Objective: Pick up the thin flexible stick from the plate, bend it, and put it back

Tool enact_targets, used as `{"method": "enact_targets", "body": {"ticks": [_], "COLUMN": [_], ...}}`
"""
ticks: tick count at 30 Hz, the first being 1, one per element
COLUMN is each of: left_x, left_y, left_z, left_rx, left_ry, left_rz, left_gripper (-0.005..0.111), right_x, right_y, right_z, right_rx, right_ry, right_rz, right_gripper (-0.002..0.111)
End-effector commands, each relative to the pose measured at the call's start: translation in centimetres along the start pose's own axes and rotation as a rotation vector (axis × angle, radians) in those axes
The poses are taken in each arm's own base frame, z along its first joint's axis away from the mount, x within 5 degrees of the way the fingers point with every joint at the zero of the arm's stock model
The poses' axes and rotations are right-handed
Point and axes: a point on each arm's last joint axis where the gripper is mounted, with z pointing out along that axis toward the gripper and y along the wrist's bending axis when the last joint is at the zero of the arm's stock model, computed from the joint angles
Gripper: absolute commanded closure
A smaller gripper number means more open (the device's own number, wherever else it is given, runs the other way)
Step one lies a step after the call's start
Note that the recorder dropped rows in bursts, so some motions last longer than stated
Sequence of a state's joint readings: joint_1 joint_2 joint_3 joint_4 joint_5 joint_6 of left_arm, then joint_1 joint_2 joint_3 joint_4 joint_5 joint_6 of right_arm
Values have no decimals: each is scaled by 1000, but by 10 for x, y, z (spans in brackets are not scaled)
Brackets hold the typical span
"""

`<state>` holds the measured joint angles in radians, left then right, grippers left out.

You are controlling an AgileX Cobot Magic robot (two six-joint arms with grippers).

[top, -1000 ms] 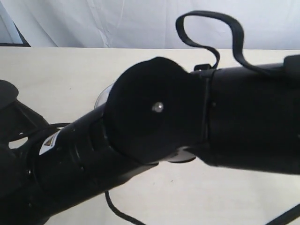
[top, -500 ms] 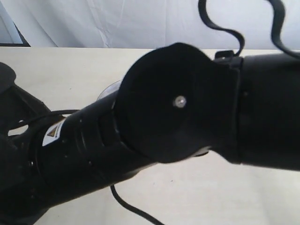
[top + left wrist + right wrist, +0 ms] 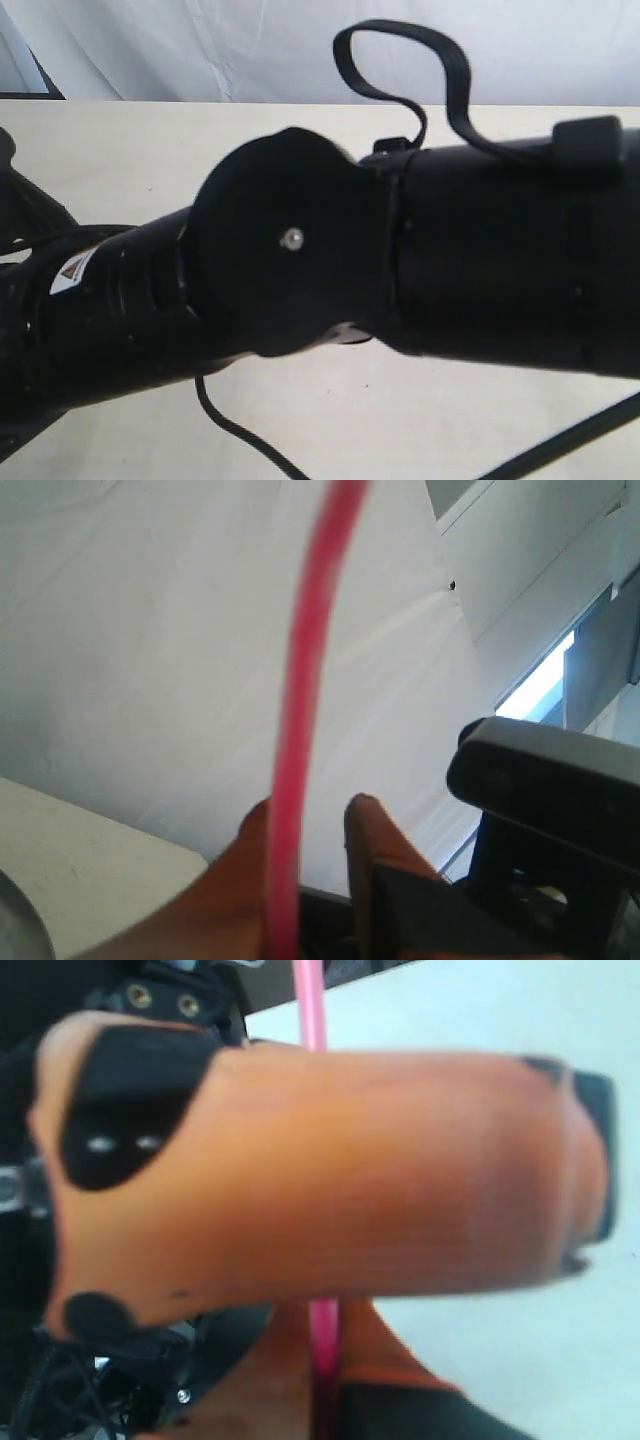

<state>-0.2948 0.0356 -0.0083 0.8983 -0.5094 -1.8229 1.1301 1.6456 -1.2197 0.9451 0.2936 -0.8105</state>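
The thin flexible stick (image 3: 300, 700) is lifted off the table and runs in a slight curve between my left gripper's (image 3: 305, 815) orange fingers. It lies against one finger, with a clear gap to the other, so that gripper is open. In the right wrist view my right gripper (image 3: 325, 1345) is shut on the stick (image 3: 323, 1330), pinching it low down. The left gripper's broad orange finger (image 3: 330, 1160) crosses in front, and the stick (image 3: 309, 1005) shows again beyond it. Only a grey edge of the plate (image 3: 18, 930) appears. Both black arms (image 3: 290, 250) hide the stick in the exterior view.
The cream table (image 3: 120, 150) spreads around the arms, with a white backdrop (image 3: 200, 50) (image 3: 400, 60) behind it. Black cables loop above the right arm and trail over the table near the front (image 3: 235, 435). A black camera mount (image 3: 560, 780) sits beside the left gripper.
In the exterior view the right arm's round joint swung right, then back left past where it began. The left gripper stayed nearly still.
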Motion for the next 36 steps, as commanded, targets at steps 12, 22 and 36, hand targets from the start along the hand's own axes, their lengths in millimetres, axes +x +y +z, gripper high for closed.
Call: {"method": "enact_targets", "body": {"ticks": [12, 22, 36], "left_x": [10, 12, 10], "left_y": [5, 7, 11], "left_z": [-1, -1, -1], "left_rx": [-25, -48, -88], "left_ry": [98, 123, 104], "left_rz": [160, 219, 217], "left_gripper": [106, 106, 106], "right_x": [-17, -27, 0], "right_y": [8, 15, 10], "right_z": [-20, -40, -13], "right_rx": [-24, -41, -78], "right_ry": [-71, -102, 77], "right_rz": [31, -13, -103], "right_gripper": [109, 109, 51]}}
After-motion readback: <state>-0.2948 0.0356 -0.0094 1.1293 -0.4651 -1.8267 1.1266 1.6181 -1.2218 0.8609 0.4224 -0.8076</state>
